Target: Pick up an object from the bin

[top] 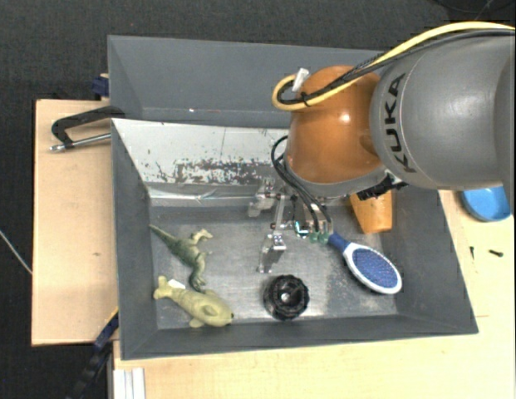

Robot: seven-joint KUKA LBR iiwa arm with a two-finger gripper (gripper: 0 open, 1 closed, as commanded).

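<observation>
My gripper (274, 241) hangs low over the middle of the bin floor, under the orange wrist cover. Just below it, near the front wall, lies a black round knob-like thing (286, 296), a short gap away from the gripper. To the gripper's right lies a brush with a white rim and blue bristle pad (374, 268); its handle end reaches in under the gripper's right side. Nothing shows between the gripper's tips.
A green toy dinosaur (189, 249) lies at the left of the floor. A pale yellow toy animal (199, 304) lies in the front left corner. An orange block or cup (372, 212) stands at the right, partly under the arm.
</observation>
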